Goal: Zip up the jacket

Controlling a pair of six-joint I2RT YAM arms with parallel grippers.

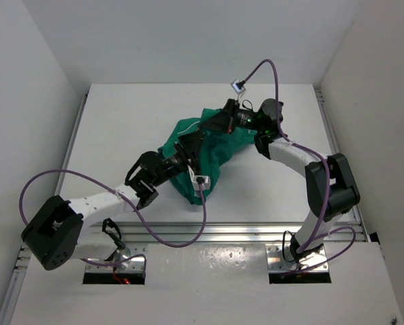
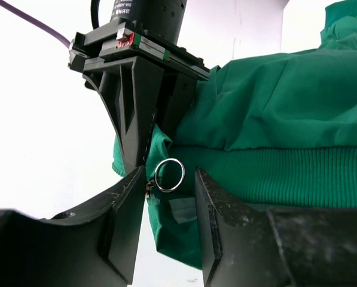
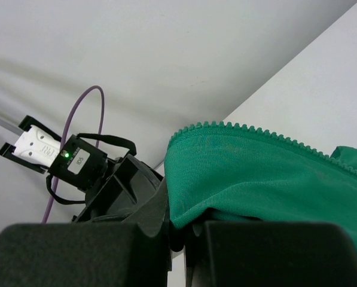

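The green jacket [image 1: 223,153] lies bunched in the middle of the table. In the left wrist view its ribbed hem [image 2: 286,173] runs to the right, and a metal ring zipper pull [image 2: 169,175] hangs at the hem's corner. My left gripper [image 2: 169,200] is open, with the ring between its fingertips [image 2: 129,203]; in the top view, the left gripper [image 1: 189,151] is at the jacket's left side. My right gripper [image 3: 179,236] is shut on the jacket's front edge, just below its zipper teeth [image 3: 268,134]. It also shows in the top view [image 1: 206,130] and in the left wrist view [image 2: 139,95], just beyond the ring.
The white table [image 1: 120,122] is walled in white on three sides. Purple cables [image 1: 32,183] [image 1: 273,68] loop by the left arm and above the right arm. A metal rail [image 1: 208,233] runs along the near edge.
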